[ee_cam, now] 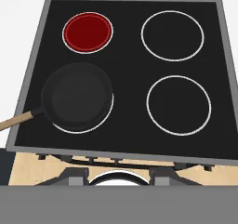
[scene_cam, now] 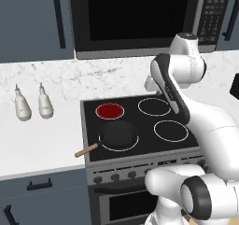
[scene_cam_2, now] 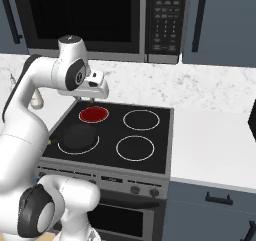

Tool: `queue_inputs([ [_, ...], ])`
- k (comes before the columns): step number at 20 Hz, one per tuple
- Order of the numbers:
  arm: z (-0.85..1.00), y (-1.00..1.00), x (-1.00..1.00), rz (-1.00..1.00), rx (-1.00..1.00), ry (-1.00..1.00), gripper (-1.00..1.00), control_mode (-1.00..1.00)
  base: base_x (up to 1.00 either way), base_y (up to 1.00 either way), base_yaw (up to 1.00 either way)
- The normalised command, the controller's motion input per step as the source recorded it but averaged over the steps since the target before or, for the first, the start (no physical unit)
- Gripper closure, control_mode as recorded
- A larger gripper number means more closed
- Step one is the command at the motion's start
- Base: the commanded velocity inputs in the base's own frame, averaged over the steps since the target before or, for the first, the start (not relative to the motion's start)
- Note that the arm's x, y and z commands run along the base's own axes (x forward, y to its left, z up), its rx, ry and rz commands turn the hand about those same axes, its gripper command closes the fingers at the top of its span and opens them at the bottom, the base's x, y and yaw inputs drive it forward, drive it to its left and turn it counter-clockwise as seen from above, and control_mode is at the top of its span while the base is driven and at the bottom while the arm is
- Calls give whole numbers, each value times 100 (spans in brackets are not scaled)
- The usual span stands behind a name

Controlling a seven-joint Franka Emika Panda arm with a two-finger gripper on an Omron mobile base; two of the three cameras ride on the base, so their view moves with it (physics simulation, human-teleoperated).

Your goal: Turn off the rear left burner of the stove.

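Note:
The stove [scene_cam: 142,121] is a black glass cooktop with a grey steel front and a row of small dark knobs [scene_cam: 115,176]. Its rear left burner [scene_cam: 110,110] [scene_cam_2: 93,114] [ee_cam: 88,31] glows as a red disc. The other zones are plain white rings. My gripper [scene_cam_2: 101,93] [scene_cam: 150,85] hangs well above the front edge of the cooktop and points down. Its fingertips [ee_cam: 74,174] stand wide apart at the bottom of the hand view, open with nothing between them. In the hand view, the knobs [ee_cam: 88,159] show as small bumps along the stove's front edge.
A black frying pan [scene_cam: 119,134] [ee_cam: 78,96] with a wooden handle sits on the front left zone, handle out to the left. Two white bottles [scene_cam: 45,102] stand on the left counter. A black microwave [scene_cam: 135,18] hangs above the stove. White counter [scene_cam_2: 215,145] lies to the right.

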Motion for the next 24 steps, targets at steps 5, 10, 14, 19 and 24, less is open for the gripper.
queue_inputs([
  [5, 0, 0, 0, 0, 0, 0, -100, 100, 0, 0, 0],
  [10, 0, 0, 0, 0, 0, 0, -100, 100, -19, -15, 0],
  [14, 0, 0, 0, 0, 0, 0, -100, 100, -16, -33, -1],
  [19, 0, 0, 0, 0, 0, 0, -100, 100, -16, -47, 0],
  [24, 0, 0, 0, 0, 0, 0, -100, 100, -2, -45, 0],
])
